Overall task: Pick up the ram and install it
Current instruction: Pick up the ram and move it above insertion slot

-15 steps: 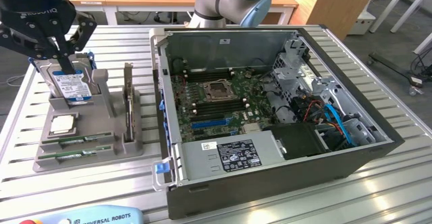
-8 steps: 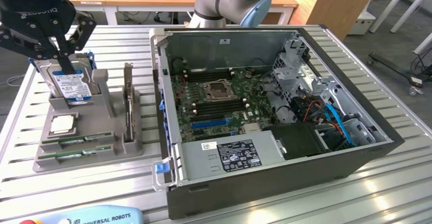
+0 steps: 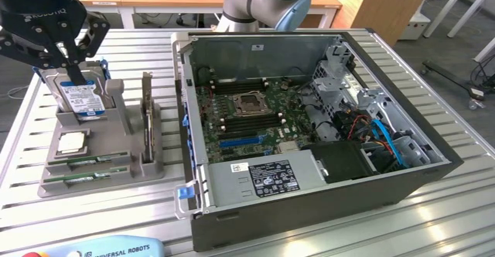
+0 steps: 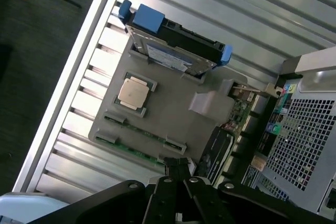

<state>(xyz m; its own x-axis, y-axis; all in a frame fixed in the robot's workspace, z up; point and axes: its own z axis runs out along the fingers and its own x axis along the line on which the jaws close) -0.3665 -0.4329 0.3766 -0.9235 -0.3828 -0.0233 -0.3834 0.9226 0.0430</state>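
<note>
One slatted metal table carries everything. Largest on it, from the centre to the right of the exterior view, is the open computer case, its motherboard bared. At the left sits the grey holder. The gripper hangs at the upper left, fingers pressed together on nothing, over the upright hard drive. Just beside the drive the dark expansion card stands on edge, and the processor lies flat lower in the frame. Smallest, at the lower left, two ram sticks lie in the holder's front slots, untouched. I judge this the approach to the pick. A grasp calls for spread fingers set across a stick's thin edge, clear of drive and card, the likeliest obstacles.
</note>
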